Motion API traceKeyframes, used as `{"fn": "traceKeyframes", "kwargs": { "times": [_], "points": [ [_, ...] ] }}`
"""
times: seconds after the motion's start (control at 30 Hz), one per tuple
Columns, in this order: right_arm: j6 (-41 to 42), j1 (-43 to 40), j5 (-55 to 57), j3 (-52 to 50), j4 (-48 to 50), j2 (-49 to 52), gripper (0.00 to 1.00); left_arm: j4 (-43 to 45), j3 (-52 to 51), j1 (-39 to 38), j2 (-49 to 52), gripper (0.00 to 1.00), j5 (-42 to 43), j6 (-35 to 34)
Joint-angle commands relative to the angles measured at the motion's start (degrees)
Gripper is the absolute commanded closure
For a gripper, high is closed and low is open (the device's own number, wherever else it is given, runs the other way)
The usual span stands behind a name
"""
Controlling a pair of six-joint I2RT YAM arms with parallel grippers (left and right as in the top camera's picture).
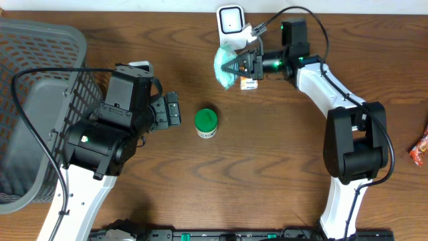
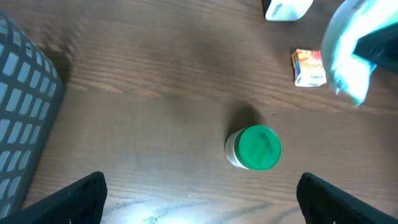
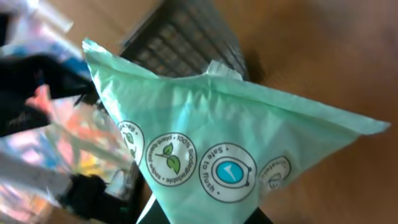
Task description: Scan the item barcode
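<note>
My right gripper [image 1: 242, 65] is shut on a pale green wipes packet [image 1: 224, 67] and holds it above the table, just below the white scanner [image 1: 231, 20] at the back edge. In the right wrist view the packet [image 3: 211, 137] fills the frame, printed round logos facing the camera, and its lower end sits between my right gripper [image 3: 205, 214] jaws. No barcode shows. My left gripper [image 1: 172, 109] stands open and empty, just left of a green-lidded jar [image 1: 206, 123]. In the left wrist view the jar [image 2: 258, 148] stands upright ahead of the wide-open left gripper [image 2: 202, 199].
A grey plastic basket [image 1: 33, 100] fills the left side of the table. A small orange packet [image 1: 249, 84] lies under the right gripper. A red snack packet [image 1: 420, 148] lies at the far right edge.
</note>
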Motion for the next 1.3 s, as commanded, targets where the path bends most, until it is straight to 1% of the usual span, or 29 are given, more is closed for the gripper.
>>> {"fn": "traceKeyframes", "kwargs": {
  "times": [0.0, 0.13, 0.17, 0.2, 0.3, 0.33, 0.43, 0.6, 0.67, 0.73, 0.87, 1.03, 1.27],
  "points": [
    [-2.2, 0.9, -8.0, 0.5, 10.0, -0.5, 0.99, -0.1, 0.4, 0.3, 0.2, 0.02, -0.8, 0.5],
    [-1.6, 2.8, -7.9, 0.5, 32.4, -0.5, 0.99, -0.1, 0.4, 0.3, 0.2, 0.02, -0.8, 0.5],
    [0.5, 3.3, -7.9, 0.6, 40.5, -0.5, 0.99, -0.1, 0.4, 0.3, 0.2, 0.02, -0.8, 0.5],
    [2.2, 3.6, -7.9, 0.6, 45.5, -0.5, 0.99, -0.1, 0.4, 0.3, 0.2, 0.02, -0.8, 0.5],
    [7.9, 4.3, -7.8, 0.8, 65.5, -0.5, 0.99, -0.1, 0.4, 0.3, 0.2, 0.02, -0.7, 0.5],
    [9.1, 4.3, -7.8, 0.9, 70.5, -0.5, 0.99, -0.1, 0.4, 0.3, 0.2, 0.02, -0.8, 0.5],
    [11.6, 4.3, -7.8, 1.5, 79.7, -0.6, 0.99, -0.1, 0.4, 0.3, 0.2, 0.02, -0.8, 0.5],
    [11.5, 4.3, -7.4, 2.0, 86.8, -0.8, 0.99, -0.1, 0.4, 0.3, 0.2, 0.02, -0.8, 0.5],
    [8.8, 4.2, -6.4, 2.0, 88.7, -0.8, 0.99, -0.1, 0.4, 0.3, 0.2, 0.02, -0.8, 0.5],
    [6.1, 3.8, -5.4, 2.0, 88.4, -0.8, 0.99, -0.1, 0.4, 0.3, 0.2, 0.02, -0.8, 0.5],
    [4.3, 3.2, -4.9, 2.5, 88.8, -0.8, 0.99, -0.1, 0.4, 0.3, 0.2, 0.02, -0.8, 0.5],
    [-1.0, 3.1, -5.0, 5.4, 88.8, -0.8, 0.99, -0.1, 0.4, 0.3, 0.2, 0.02, -0.8, 0.5],
    [-2.0, 2.7, -7.0, 9.8, 88.7, -0.8, 0.99, -0.1, 0.4, 0.3, 0.2, 0.02, -0.8, 0.5]
  ]
}}
